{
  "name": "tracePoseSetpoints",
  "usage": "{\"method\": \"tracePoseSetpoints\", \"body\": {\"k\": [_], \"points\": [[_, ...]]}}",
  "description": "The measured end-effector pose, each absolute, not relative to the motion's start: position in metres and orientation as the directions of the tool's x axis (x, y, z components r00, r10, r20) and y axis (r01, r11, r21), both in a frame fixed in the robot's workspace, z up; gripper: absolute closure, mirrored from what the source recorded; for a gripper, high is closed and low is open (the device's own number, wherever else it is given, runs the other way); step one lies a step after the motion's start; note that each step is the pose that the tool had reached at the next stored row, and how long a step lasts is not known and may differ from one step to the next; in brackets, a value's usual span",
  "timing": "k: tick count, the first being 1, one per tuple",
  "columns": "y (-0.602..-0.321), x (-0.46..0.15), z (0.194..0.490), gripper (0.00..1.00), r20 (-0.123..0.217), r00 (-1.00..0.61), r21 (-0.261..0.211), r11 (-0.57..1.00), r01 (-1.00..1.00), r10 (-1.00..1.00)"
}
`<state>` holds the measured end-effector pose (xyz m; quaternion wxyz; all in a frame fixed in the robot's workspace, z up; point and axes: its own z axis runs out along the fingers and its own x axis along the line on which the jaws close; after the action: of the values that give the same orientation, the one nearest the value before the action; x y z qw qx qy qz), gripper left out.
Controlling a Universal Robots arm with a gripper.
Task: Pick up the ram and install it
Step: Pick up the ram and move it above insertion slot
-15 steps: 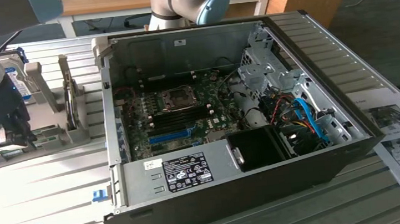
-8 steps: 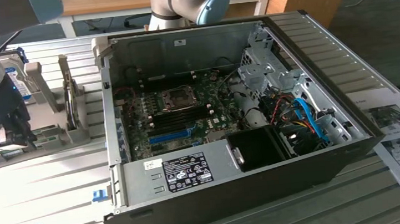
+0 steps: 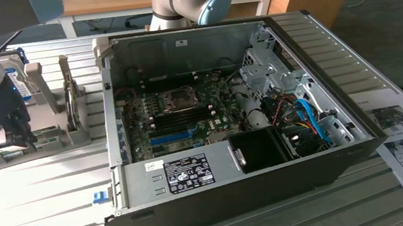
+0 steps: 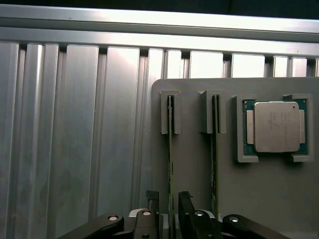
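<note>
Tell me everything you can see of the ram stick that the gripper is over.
The ram is seen edge-on: a long, thin green board standing on edge in the grey holder, one end in a slotted bracket. It lies parallel to a second stick and is the one farther from the processor. The open gripper straddles its other end, a finger on each side, not clamping it.

The ram [image 4: 170, 164] runs out of frame between the jaws.

Two cameras: one wide, one close.
Exterior looks down obliquely on computer case [image 3: 240, 126] and tabletop [image 3: 52, 185]; wrist looks straight down past end effector [image 4: 169, 201]; both share the grey holder [image 4: 264, 199].
</note>
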<state>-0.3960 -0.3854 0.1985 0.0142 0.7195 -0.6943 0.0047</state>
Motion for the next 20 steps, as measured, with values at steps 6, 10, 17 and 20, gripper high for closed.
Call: {"method": "tracePoseSetpoints", "body": {"k": [6, 10, 17, 20], "points": [[-0.3854, -0.396, 0.1985, 0.71, 0.026, 0.031, 0.014, -0.031, -0.999, -0.999], [-0.3854, -0.396, 0.1985, 0.71, 0.026, 0.015, 0.014, -0.014, -1.0, -1.0], [-0.3854, -0.396, 0.1985, 0.71, 0.026, -0.001, 0.014, 0.001, -1.0, -1.0], [-0.3854, -0.396, 0.1985, 0.71, 0.026, -0.015, 0.014, 0.015, -1.0, -1.0]]}}
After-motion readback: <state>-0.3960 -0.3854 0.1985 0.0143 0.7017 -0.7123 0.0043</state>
